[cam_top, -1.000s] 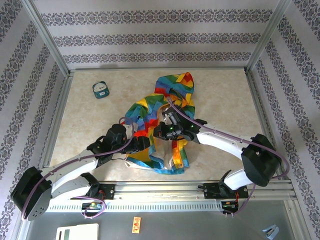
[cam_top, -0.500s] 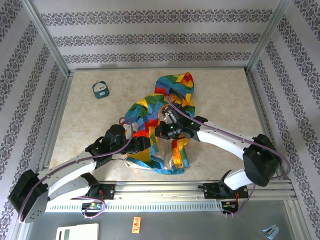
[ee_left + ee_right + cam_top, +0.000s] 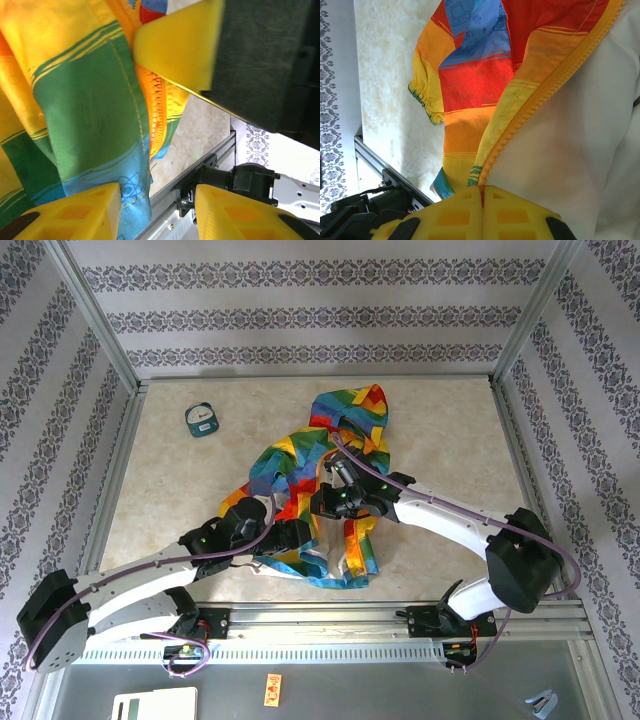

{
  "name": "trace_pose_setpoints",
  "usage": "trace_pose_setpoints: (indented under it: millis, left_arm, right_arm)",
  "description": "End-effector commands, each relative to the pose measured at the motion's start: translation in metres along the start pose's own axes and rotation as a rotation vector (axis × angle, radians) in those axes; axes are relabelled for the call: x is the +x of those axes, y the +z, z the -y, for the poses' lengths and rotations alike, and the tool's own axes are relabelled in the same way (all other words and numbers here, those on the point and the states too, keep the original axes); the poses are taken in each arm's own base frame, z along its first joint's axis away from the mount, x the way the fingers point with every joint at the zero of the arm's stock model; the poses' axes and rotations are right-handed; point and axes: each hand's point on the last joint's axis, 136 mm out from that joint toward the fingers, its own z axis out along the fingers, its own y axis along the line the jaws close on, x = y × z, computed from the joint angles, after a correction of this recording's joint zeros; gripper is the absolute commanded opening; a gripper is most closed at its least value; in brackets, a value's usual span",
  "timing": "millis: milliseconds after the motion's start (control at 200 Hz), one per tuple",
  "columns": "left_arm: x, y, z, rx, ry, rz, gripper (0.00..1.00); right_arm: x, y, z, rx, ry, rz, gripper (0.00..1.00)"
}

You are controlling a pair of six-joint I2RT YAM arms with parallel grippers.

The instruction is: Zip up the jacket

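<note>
Teal plastic comes first: toward the far left corner of the pale marbled table (image 3: pixel 440 430) we see a small round gadget (image 3: pixel 202 420), well apart from everything else. Nearer to us, the left arm (image 3: pixel 140 580) reaches in low from the left, and the left gripper (image 3: pixel 297 536) sits at the lower left edge of the jacket (image 3: pixel 335 435). From its wrist camera we see its yellow fingers (image 3: pixel 75 212) standing apart. A green-and-blue fold of cloth (image 3: pixel 95 130) hangs against one finger, while the rest of the gap shows bare table and the metal rail (image 3: pixel 210 170).

The jacket lies crumpled in the middle of the table, hood toward the far wall, hem near the front rail, patchwork side mostly up.

Just right of centre, the right gripper (image 3: pixel 337 502) rests on the jacket's open front. In its wrist view we see its yellow pads (image 3: pixel 455 215) pressed together on the orange zipper edge (image 3: pixel 545 95), which slants down from the upper right into the seam between them, beside the whitish lining (image 3: pixel 580 150). The right arm (image 3: pixel 450 525) stretches back to the right.
</note>
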Motion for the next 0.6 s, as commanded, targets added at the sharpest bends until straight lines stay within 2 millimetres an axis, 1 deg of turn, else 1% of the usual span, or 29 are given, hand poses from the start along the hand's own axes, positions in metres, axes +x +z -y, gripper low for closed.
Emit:
trace_pose_setpoints:
  millis: [0,215,345,490,595]
  left_arm:
    - [-0.001,0.005,-0.002,0.016,-0.026,0.024,0.41]
    - [0.001,0.013,-0.003,0.039,-0.042,0.015,0.42]
    - [0.002,0.013,-0.008,0.021,-0.042,0.014,0.46]
    - [0.002,0.015,-0.018,-0.007,-0.039,0.029,0.51]
    - [0.0,0.019,-0.02,-0.009,-0.032,0.037,0.52]
  right_arm:
    - [-0.004,-0.002,-0.004,0.0,-0.004,0.013,0.0]
    - [0.001,0.001,0.0,0.004,0.012,0.004,0.0]
    - [0.002,0.004,0.002,0.004,0.023,-0.002,0.0]
    - [0.004,0.006,0.002,0.001,0.032,-0.009,0.0]
    - [0.006,0.008,0.001,-0.003,0.038,-0.013,0.0]
